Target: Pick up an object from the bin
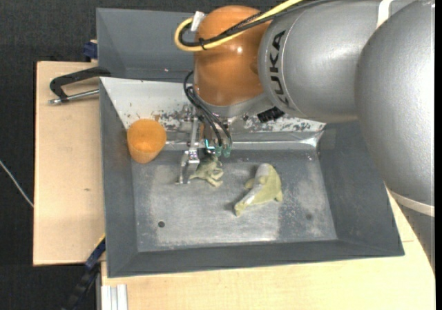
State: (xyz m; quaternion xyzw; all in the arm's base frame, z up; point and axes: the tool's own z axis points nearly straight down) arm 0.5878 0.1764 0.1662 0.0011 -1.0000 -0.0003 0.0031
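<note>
The end effector (193, 166) is low in the bin (207, 229), just left of centre, beside a small pale-green crumpled piece (212, 175). Open or closed cannot be told. Nothing looks lifted yet.

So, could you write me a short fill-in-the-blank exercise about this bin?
1. In the bin, the round thing near the view's left wall is ____ in colour.
2. The gripper is low beside a small pale piece, which lies to the view's ____ of a larger pale piece.
3. The arm reaches in from the view's ____.
Missing words: orange, left, right.
</note>
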